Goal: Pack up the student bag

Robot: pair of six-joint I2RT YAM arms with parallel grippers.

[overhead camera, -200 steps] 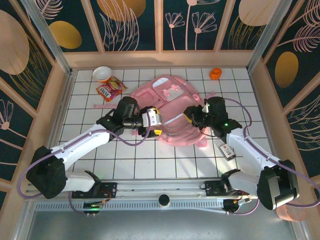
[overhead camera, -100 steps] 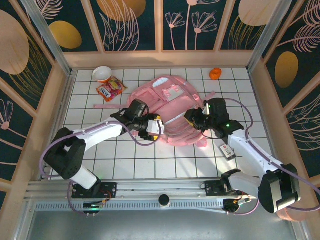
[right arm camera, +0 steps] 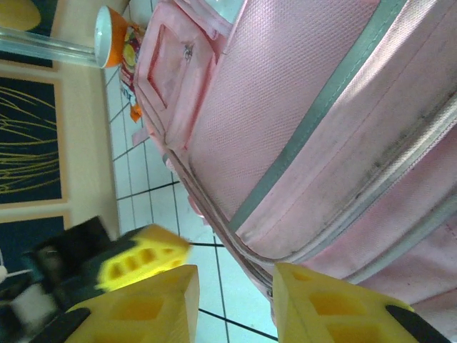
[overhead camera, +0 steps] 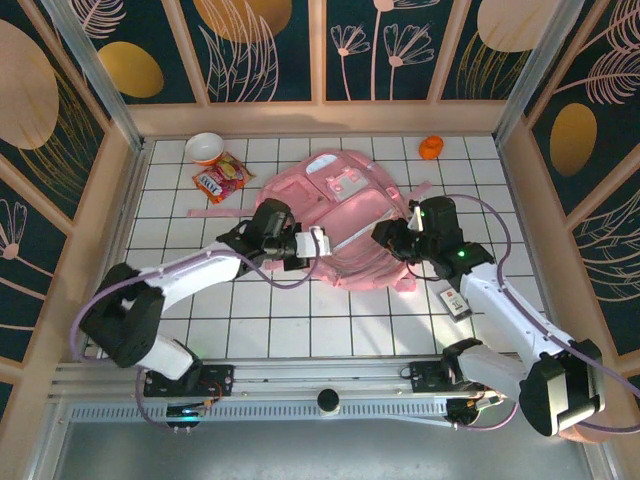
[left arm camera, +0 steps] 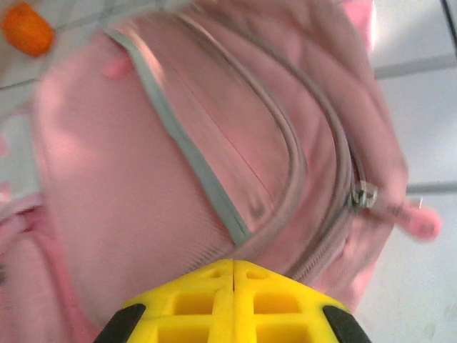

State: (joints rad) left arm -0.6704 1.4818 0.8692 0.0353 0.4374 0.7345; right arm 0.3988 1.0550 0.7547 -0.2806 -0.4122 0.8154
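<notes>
No two-sided tension is being put on the bag (overhead camera: 350,215): left gripper (left arm camera: 233,266) closed, right gripper (right arm camera: 234,279) parted at its edge.

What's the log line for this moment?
left gripper: shut, at student bag | right gripper: open, at bag edge | bag: lying flat

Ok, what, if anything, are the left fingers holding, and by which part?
Cannot tell: the left fingers are shut over the student bag near its zip, with no fabric visible between them.
</notes>
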